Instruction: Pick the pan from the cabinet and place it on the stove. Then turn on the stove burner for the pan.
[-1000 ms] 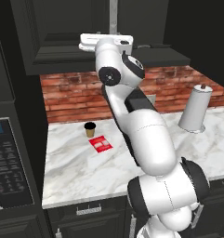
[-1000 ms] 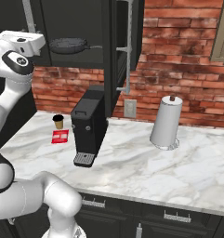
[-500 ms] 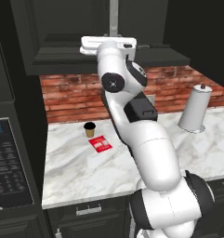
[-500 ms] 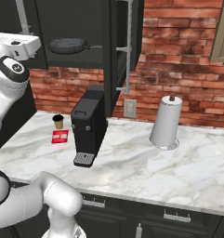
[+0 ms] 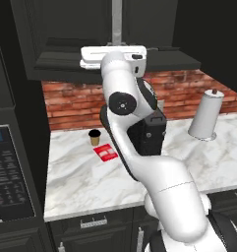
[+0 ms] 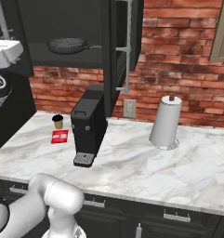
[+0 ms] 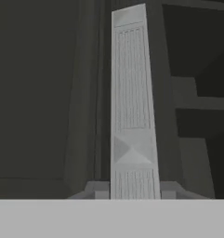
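Dark grey and shallow, the pan point(image 6: 67, 45) lay on the shelf of the open cabinet point(image 6: 62, 28), its thin handle pointing toward 3 o'clock in the right base view. The cabinet door point(image 6: 125, 42) stood swung out beside it, edge-on, with its long silver bar handle point(image 6: 128, 51) running down the front.

The arm point(image 5: 134, 147) rose from 5 o'clock in the left base view and reached up to the cabinet's lower edge, where the white hand point(image 5: 112, 56) lay level at 12 o'clock, just under the silver handle point(image 5: 117, 22) of the partly open door. In the right base view the hand point(image 6: 4, 51) sat at 9 o'clock, well apart from the pan. The hand view looked close along a pale ribbed bar point(image 7: 132, 102) against the dark panelled door; I could not tell whether the fingers were spread or closed (the tips were not visible).

On the marble counter point(image 6: 132, 162) stood a black coffee machine point(image 6: 88, 125) at the centre, a small cup point(image 6: 58, 122) and a red packet point(image 6: 60, 136) toward 9 o'clock of it, and a paper towel roll point(image 6: 166, 123) toward 3 o'clock. Behind them ran a brick wall point(image 6: 178, 60) with an outlet point(image 6: 129, 109). A microwave panel point(image 5: 9, 172) showed at 9 o'clock in the left base view.
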